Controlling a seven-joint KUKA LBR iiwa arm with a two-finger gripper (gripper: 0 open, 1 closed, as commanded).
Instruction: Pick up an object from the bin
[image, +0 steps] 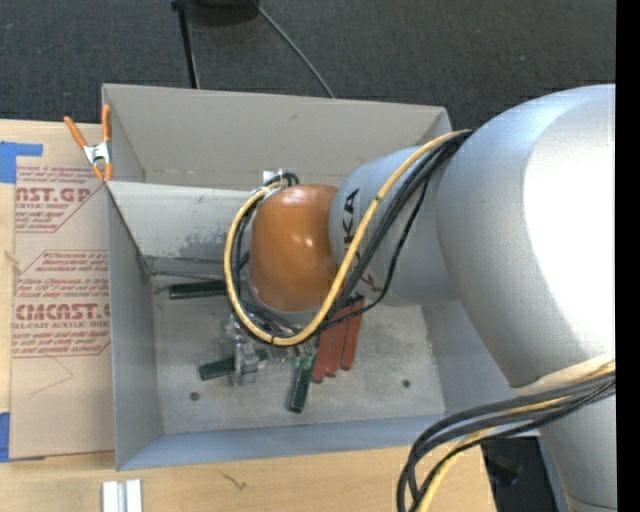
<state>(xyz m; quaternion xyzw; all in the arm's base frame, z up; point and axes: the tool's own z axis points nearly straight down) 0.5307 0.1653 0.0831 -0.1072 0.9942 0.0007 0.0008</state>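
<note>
My gripper hangs low over the left middle of the bin floor, under the arm's orange cover. A small dark green stick-like piece lies on the floor right at the gripper's lower left end; whether it is gripped is hidden. A dark green marker lies tilted just to the gripper's right. Beside that marker lies a bundle of reddish-brown sticks, partly under the arm.
Another dark green marker lies along the foot of the bin's sloping back wall, left of the arm. The large grey arm and its yellow and black cables cover the bin's right half.
</note>
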